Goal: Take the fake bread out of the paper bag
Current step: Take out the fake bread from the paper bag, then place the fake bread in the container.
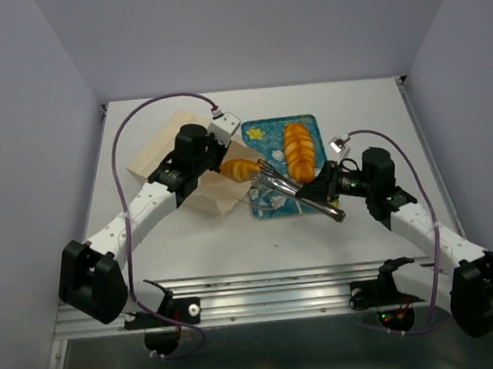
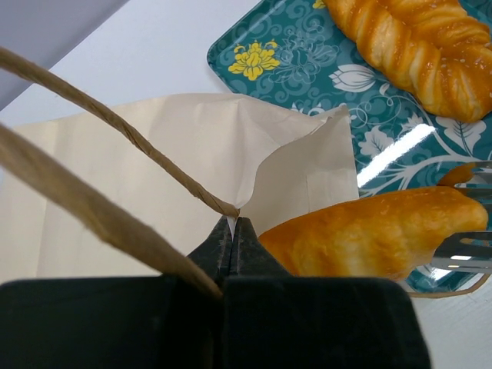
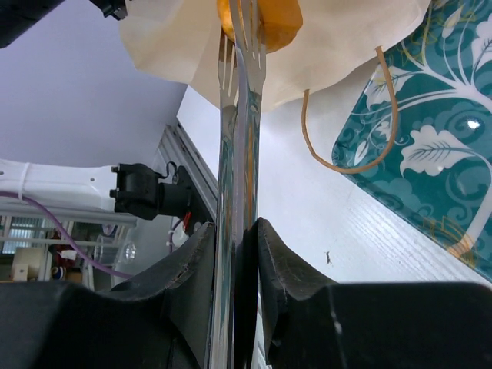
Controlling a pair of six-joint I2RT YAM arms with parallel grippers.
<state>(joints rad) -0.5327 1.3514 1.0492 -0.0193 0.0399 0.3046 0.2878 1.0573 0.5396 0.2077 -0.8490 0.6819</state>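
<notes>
The pale paper bag lies on its side left of the teal tray, its mouth towards the tray. My left gripper is shut on the bag's mouth edge, beside a string handle. My right gripper is shut on metal tongs, whose tips clasp a golden piece of fake bread at the bag mouth. That bread sticks out over the tray's edge. A long ridged loaf lies on the tray.
The bag's other string handle loops loose over the tray's near left edge. The aluminium rail runs along the near edge. Grey walls close in the table's sides and back.
</notes>
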